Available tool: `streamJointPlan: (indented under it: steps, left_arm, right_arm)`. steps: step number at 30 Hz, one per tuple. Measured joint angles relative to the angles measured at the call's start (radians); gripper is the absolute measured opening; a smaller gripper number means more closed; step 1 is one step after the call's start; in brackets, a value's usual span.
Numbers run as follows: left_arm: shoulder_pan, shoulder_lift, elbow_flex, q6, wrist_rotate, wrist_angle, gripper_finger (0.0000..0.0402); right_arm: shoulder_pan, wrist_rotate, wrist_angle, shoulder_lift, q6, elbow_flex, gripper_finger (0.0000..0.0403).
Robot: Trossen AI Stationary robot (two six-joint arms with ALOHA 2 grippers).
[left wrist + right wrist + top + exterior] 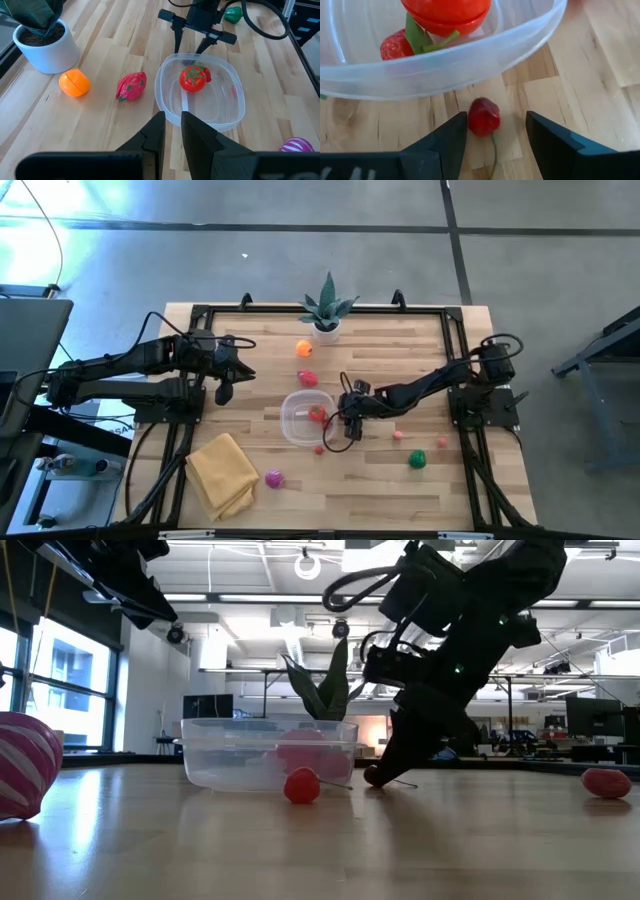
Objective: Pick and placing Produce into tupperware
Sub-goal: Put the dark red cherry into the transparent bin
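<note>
The clear square tupperware (pixel 290 423) stands mid-table with a red tomato (pixel 193 79) and a small red fruit (pixel 396 46) inside. My right gripper (pixel 495 131) is open and low at the table beside the tupperware's right side. Its fingers stand on either side of a small red stemmed fruit (pixel 484 116) that lies on the table, also seen in the low view (pixel 374 777). My left gripper (pixel 172 131) is shut and empty, raised over the table's left part (pixel 224 378). Loose produce lies around: orange (pixel 304 348), red-pink (pixel 308 378), small red (pixel 320 448), pink (pixel 398 435), green (pixel 417 460), magenta (pixel 273 478). My right gripper has one finger (pixel 455 132) right beside the small red fruit's side (pixel 472 120); I cannot tell whether it touches. The other finger (pixel 545 135) stands apart from it. The fingers come slanting down from the table's right. The fruit lies on the table.
A spiky green plant in a white pot (pixel 327 315) stands at the far edge. A folded yellow cloth (pixel 223 473) lies at the near left. A black frame (pixel 200 310) runs round the table top.
</note>
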Motion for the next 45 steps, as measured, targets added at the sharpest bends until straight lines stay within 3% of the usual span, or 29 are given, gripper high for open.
streamJointPlan:
  steps: [10, 20, 34, 45]
  left_arm:
    - [0.0, 0.0, 0.0, 0.0, 0.0, 0.0, 0.0053]
    - [0.0, 0.0, 0.0, 0.0, 0.0, 0.0, 0.0053]
    - [0.0, 0.0, 0.0, 0.0, 0.0, 0.0, 0.0053]
    - [0.0, 0.0, 0.0, 0.0, 0.0, 0.0, 0.0053]
  right_arm:
    - [0.0, -0.006, 0.019, 0.016, -0.006, 0.002, 0.0194]
    - [0.0, -0.032, 0.018, 0.017, -0.006, 0.002, 0.0136]
    - [0.0, -0.036, 0.013, 0.018, 0.001, 0.002, 0.0087]
    - [0.0, -0.037, 0.006, 0.003, 0.001, 0.0, 0.0083]
